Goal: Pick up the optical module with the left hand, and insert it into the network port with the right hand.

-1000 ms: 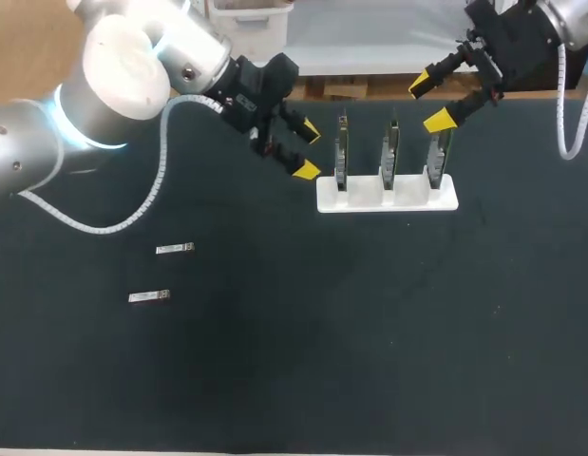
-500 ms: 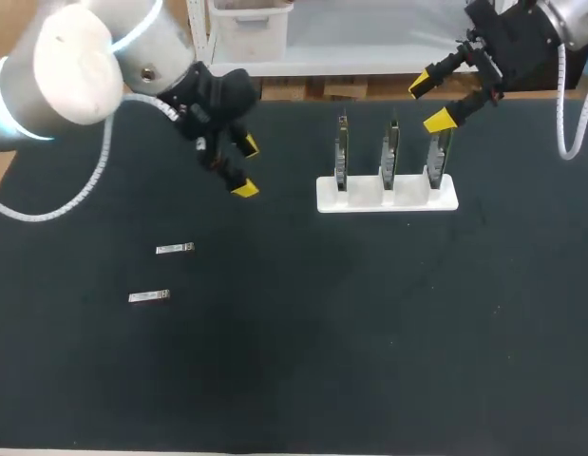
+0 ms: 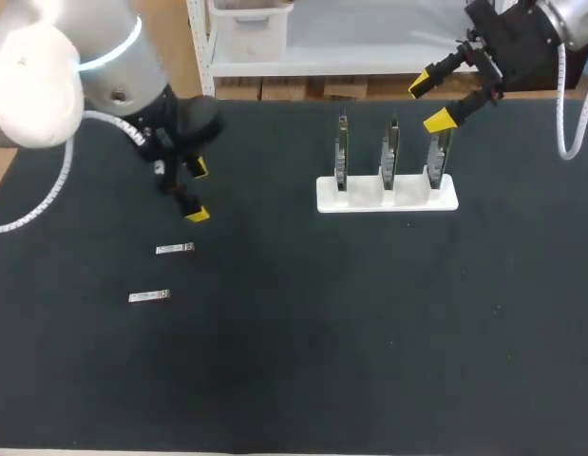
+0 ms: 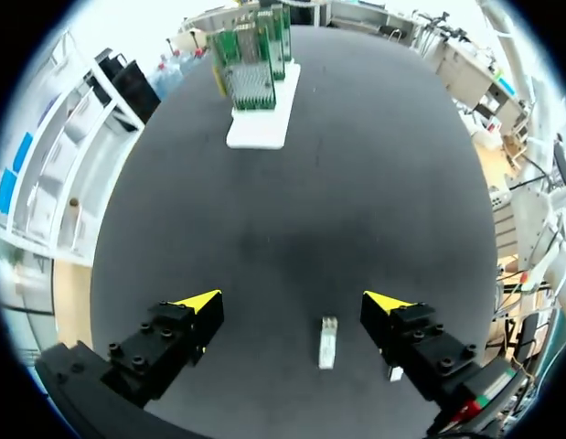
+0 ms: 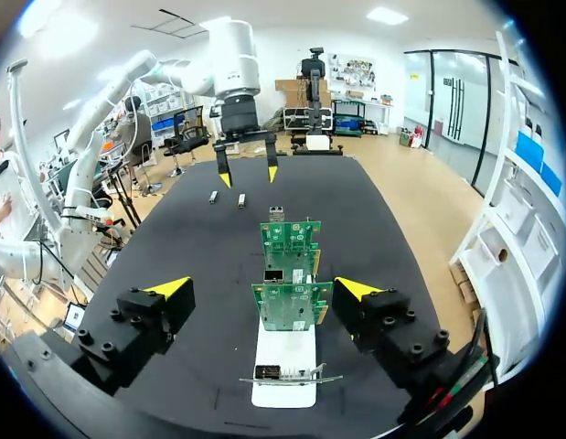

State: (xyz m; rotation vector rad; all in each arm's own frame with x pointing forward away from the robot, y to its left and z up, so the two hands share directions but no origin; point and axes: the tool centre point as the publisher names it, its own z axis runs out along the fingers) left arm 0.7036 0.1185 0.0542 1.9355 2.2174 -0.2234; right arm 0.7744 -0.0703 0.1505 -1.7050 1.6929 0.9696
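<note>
Head view: left pincer (image 3: 196, 190), wide open and empty at upper left, is way closer to the nearer optical module (image 3: 175, 249), lying flat on the tabletop (image 3: 369, 332) just below it, long axis left-right. Right pincer (image 3: 428, 103) gapes empty too.

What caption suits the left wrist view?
Open yellow-tipped jaws frame a small silver optical module on the black table, white stand of green boards beyond.

Two optical modules (image 3: 175, 249) (image 3: 149, 297), three boards (image 3: 342, 152) (image 3: 392, 152) (image 3: 438, 157), one stand (image 3: 365, 199).
</note>
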